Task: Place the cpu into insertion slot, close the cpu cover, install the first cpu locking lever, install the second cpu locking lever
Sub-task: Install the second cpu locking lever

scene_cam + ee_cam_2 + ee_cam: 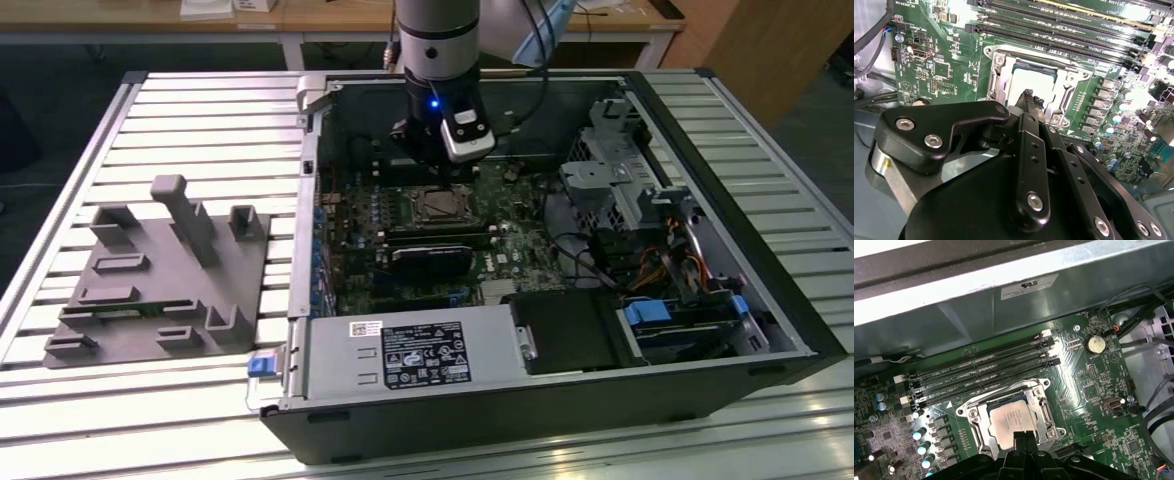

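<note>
Ribbed metal tabletop (174, 110) carries an open computer case (747, 330) lying on its side, and you are looking down into it. At the heart of the green motherboard (514, 255) sits the cpu (1010, 423), its pale metal face up, lying flat inside the insertion slot (968, 416). You can see the same chip in the second wrist view (1035, 81), framed on all sides by the cpu cover (1074, 80), whose silvery plate lies down around it with the chip showing through its window. In the exterior view the socket (437, 205) lies near the board's centre, with the arm standing over it from twelve o'clock.

Your gripper (1021, 438) hangs just above the near edge of the chip; its two black fingertips (1027, 97) are pressed together and grip nothing. Whether they touch the chip's face you cannot tell.

Moving outward, the long black memory slots (984, 367) run beside the socket, and a round coin battery (1096, 344) sits on the board beyond their ends. In the exterior view a grey power supply box (400, 355) lies at six o'clock from the socket, drive bays and cables (654, 260) at three o'clock, and a grey fixture block (160, 285) with upright posts stands on the table at nine o'clock, outside the case
</note>
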`<move>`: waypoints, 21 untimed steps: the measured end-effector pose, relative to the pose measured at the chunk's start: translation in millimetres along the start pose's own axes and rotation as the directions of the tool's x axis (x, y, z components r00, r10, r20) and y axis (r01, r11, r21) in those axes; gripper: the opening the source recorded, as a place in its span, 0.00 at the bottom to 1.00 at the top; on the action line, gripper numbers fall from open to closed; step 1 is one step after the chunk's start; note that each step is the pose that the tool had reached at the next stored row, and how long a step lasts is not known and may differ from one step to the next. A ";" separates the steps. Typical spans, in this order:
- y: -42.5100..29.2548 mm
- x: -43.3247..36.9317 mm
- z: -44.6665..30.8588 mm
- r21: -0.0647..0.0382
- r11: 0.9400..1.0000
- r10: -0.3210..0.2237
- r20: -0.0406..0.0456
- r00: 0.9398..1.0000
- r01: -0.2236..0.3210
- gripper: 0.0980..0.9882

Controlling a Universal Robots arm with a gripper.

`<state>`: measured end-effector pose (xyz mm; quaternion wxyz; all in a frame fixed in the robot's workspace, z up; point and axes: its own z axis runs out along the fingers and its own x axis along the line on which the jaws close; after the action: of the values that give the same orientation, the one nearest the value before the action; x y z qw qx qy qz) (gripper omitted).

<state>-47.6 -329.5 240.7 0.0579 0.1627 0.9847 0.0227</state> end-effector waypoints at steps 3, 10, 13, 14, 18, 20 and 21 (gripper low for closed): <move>-0.7 -0.2 0.0 0.000 1.000 0.000 0.000 1.000 0.000 0.02; -2.5 -0.8 -0.1 0.000 1.000 0.000 0.000 1.000 0.000 0.02; -3.3 -1.1 -0.1 0.000 1.000 0.000 0.000 1.000 0.000 0.02; -3.7 -1.3 -0.1 0.000 1.000 0.000 0.000 1.000 0.000 0.02; -6.3 -2.1 -0.2 0.000 1.000 0.000 0.000 1.000 0.000 0.02; -8.2 -2.8 -0.2 0.000 1.000 0.000 0.000 1.000 0.000 0.02; -9.3 -3.2 -0.3 0.000 1.000 0.000 0.000 1.000 0.000 0.02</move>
<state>-47.7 -339.2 240.7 0.0579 0.1628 0.9847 0.0227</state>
